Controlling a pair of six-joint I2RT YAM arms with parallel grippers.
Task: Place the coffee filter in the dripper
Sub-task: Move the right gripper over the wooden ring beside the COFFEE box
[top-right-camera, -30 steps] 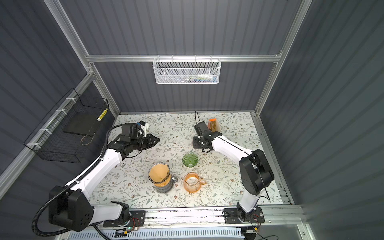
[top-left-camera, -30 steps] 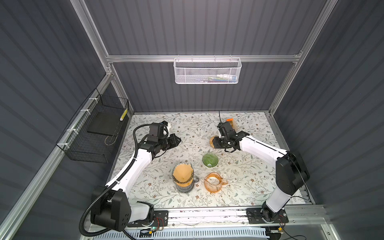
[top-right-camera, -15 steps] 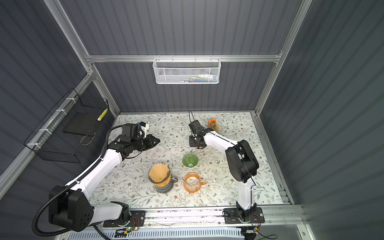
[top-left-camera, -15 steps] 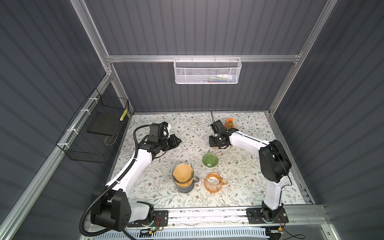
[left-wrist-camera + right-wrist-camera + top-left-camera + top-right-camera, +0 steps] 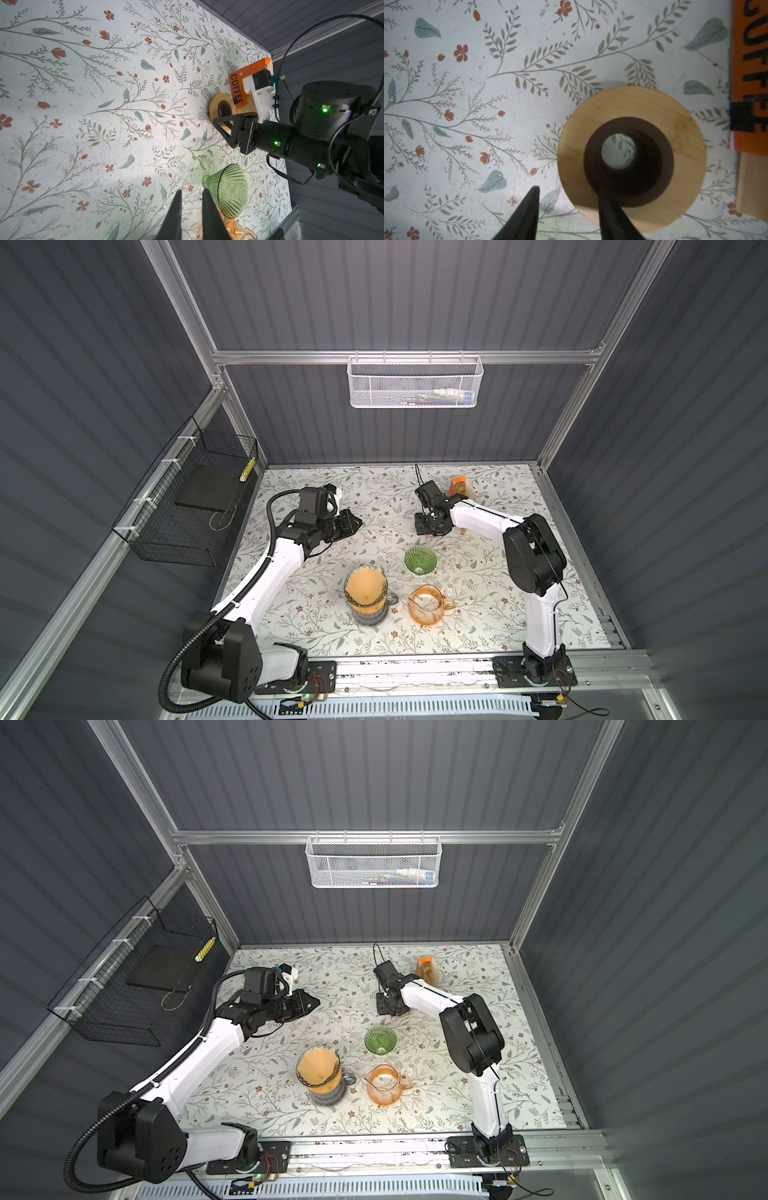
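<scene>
A tan paper coffee filter [image 5: 365, 591] [image 5: 318, 1067] sits opened as a cone in a holder on a grey glass mug near the table's front. The green glass dripper [image 5: 420, 560] [image 5: 380, 1039] [image 5: 230, 191] stands rim-up and empty behind it. My left gripper [image 5: 357, 524] [image 5: 316, 1002] [image 5: 191, 190] hovers left of the dripper, its fingers a narrow gap apart with nothing between. My right gripper [image 5: 430, 526] [image 5: 388, 1009] [image 5: 569, 187] is open over a wooden ring [image 5: 623, 104] [image 5: 216, 101]. One of its fingers is over the ring's hole, the other outside its rim.
An orange box marked COFFEE [image 5: 459, 487] [image 5: 428, 969] [image 5: 249, 72] [image 5: 749, 62] stands at the back, right beside the wooden ring. An amber glass pitcher [image 5: 428, 605] [image 5: 384, 1085] sits right of the mug. A black wire basket [image 5: 191, 506] hangs on the left wall and a white one [image 5: 415, 381] on the back wall.
My right arm's elbow has swung in towards the middle, and its gripper has shifted slightly left to cover the wooden ring. The left arm has hardly moved.
</scene>
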